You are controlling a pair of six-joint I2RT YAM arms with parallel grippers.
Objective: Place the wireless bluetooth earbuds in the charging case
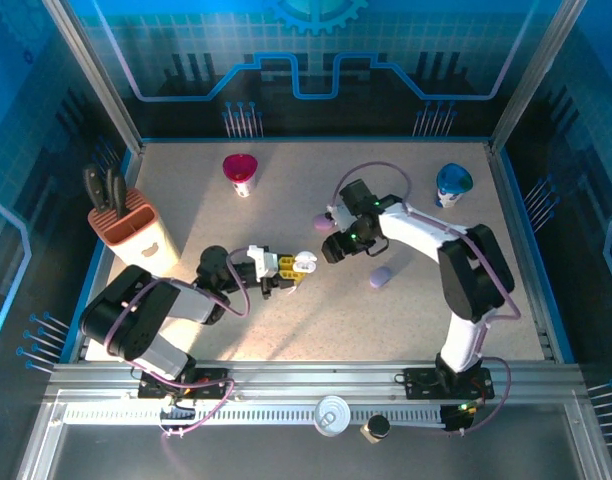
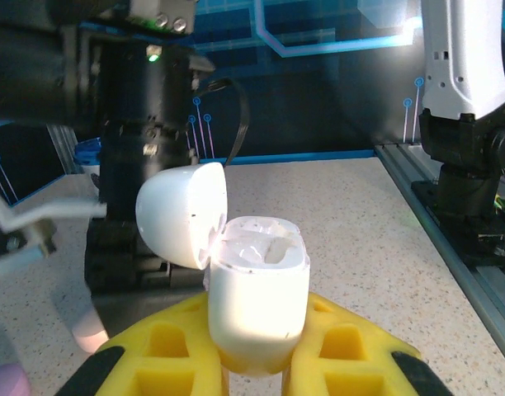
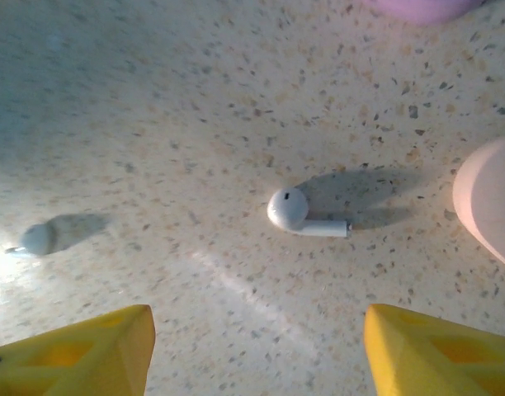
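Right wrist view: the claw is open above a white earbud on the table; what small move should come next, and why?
Probably lower the right claw around the white earbud and close. The claw stands open, the earbud lies free on the table just ahead of it, and the left claw holds the open charging case ready.

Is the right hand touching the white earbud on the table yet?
Apart. The right wrist view shows the earbud lying on the table, with speckled surface visible between it and both yellow fingers of the open right hand.
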